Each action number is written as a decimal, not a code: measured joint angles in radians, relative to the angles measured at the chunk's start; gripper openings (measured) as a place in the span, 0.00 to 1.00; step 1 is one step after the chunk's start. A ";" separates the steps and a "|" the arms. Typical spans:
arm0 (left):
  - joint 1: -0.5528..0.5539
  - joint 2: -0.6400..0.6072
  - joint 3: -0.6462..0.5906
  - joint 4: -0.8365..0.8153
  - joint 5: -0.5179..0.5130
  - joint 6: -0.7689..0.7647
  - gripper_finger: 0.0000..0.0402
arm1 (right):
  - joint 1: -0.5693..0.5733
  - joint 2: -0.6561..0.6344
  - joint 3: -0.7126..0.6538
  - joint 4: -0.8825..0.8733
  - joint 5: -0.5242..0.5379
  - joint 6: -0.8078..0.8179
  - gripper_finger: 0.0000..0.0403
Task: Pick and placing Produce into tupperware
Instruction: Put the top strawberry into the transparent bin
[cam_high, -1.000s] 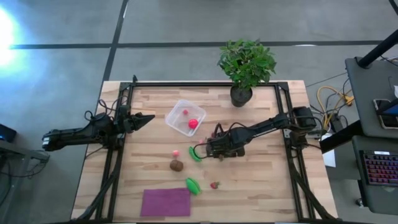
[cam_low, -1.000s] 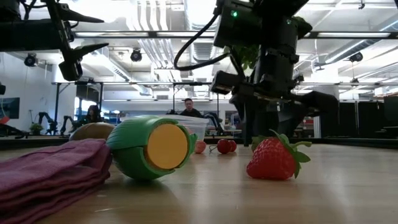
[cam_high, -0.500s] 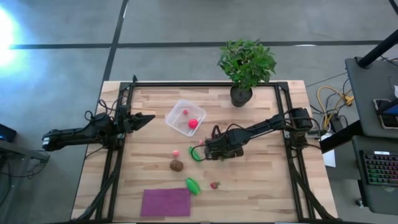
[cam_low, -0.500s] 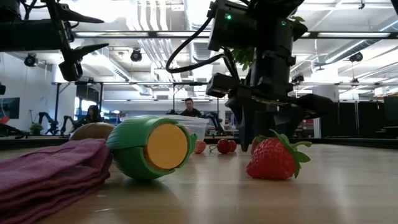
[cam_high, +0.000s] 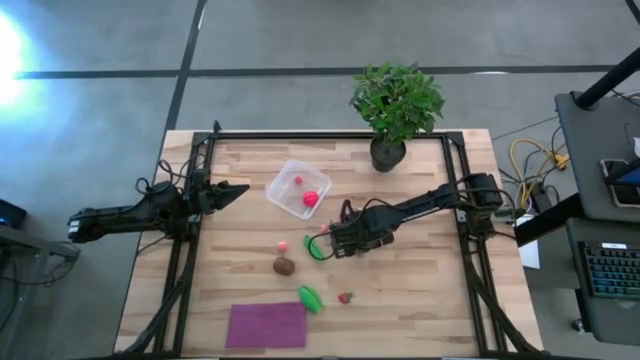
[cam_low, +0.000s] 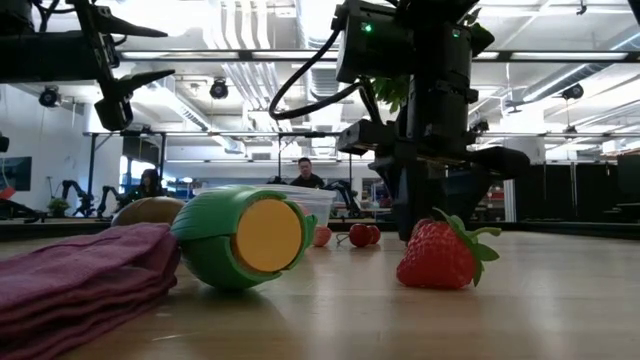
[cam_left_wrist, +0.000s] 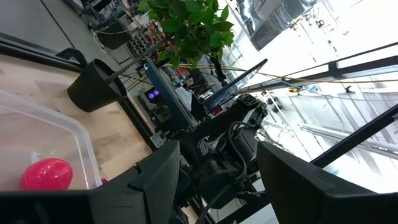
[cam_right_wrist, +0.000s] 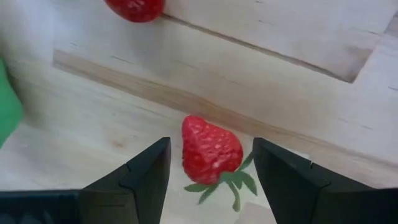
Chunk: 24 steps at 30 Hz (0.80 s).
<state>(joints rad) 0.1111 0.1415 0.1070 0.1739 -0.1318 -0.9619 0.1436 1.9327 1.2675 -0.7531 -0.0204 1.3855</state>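
Note:
My right gripper (cam_high: 328, 243) is open and hangs low over the middle of the table, right beside a green piece (cam_high: 315, 247). In the right wrist view a strawberry (cam_right_wrist: 211, 152) lies on the wood between my open fingers, untouched. The clear tupperware (cam_high: 283, 178) stands farther back and holds a red ball (cam_high: 311, 199) and a pink bit (cam_high: 298, 181). A pink bit (cam_high: 283, 245), a brown oval (cam_high: 284, 265), a second green piece (cam_high: 310, 298) and a strawberry (cam_high: 345, 297) lie on the table. My left gripper (cam_high: 240, 187) waits open at the left edge.
A purple cloth (cam_high: 266, 324) lies flat near the near edge. A potted plant (cam_high: 395, 105) stands at the far edge, behind the right arm. Small red bits (cam_low: 362, 235) sit behind the near strawberry (cam_low: 440, 255). People sit in the room beyond the table.
My right gripper has moved a short way toward the table's left, closer to the green piece beside it, and has stayed open. The produce and the tupperware have not moved.

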 joint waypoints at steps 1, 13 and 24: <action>0.000 0.000 0.000 0.000 0.000 0.000 0.50 | 0.000 0.000 0.000 0.000 0.006 -0.014 0.54; 0.000 0.001 0.000 0.000 0.000 0.000 0.50 | 0.000 0.000 -0.001 0.007 0.024 -0.180 0.54; 0.000 0.000 0.000 0.001 0.000 0.000 0.50 | 0.000 0.000 -0.001 0.004 -0.005 -0.208 0.52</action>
<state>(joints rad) 0.1112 0.1413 0.1070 0.1746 -0.1314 -0.9623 0.1436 1.9327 1.2664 -0.7494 -0.0254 1.1770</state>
